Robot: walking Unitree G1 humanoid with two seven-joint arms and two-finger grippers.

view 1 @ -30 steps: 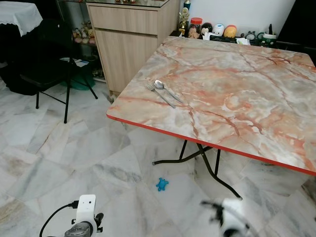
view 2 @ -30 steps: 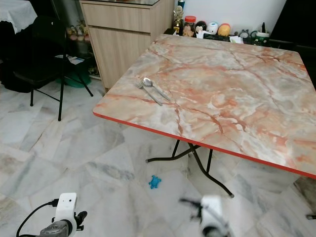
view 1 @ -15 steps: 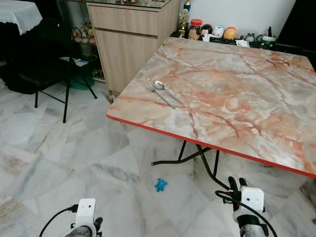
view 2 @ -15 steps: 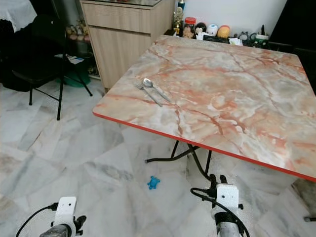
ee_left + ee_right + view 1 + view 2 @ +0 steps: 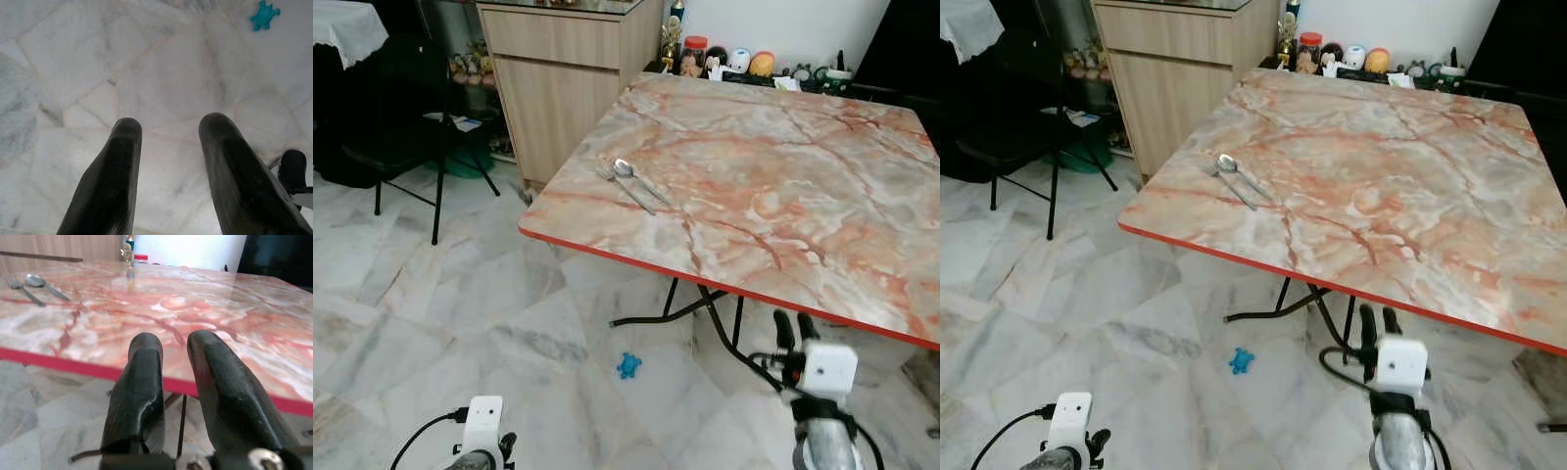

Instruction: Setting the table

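Your fork (image 5: 628, 188) and spoon (image 5: 642, 181) lie side by side, touching or nearly so, near the left edge of the marble surface (image 5: 783, 176). Their long axes run parallel, heads toward the cabinet (image 5: 563, 69), handles toward the surface's middle. Your right pincer (image 5: 796, 328) is raised slightly higher than the red near edge, fingers slightly spread and holding nothing. Your left pincer (image 5: 168, 134) hangs spread over the floor (image 5: 431, 294), near a blue toy (image 5: 628, 365). No writing is legible.

No writing, label, brand, number or sign can be read anywhere. The jars and small containers (image 5: 720, 62) lined up beyond the far edge of the marble-patterned table (image 5: 773, 176) are too small and blurred for any lettering on them to be made out.
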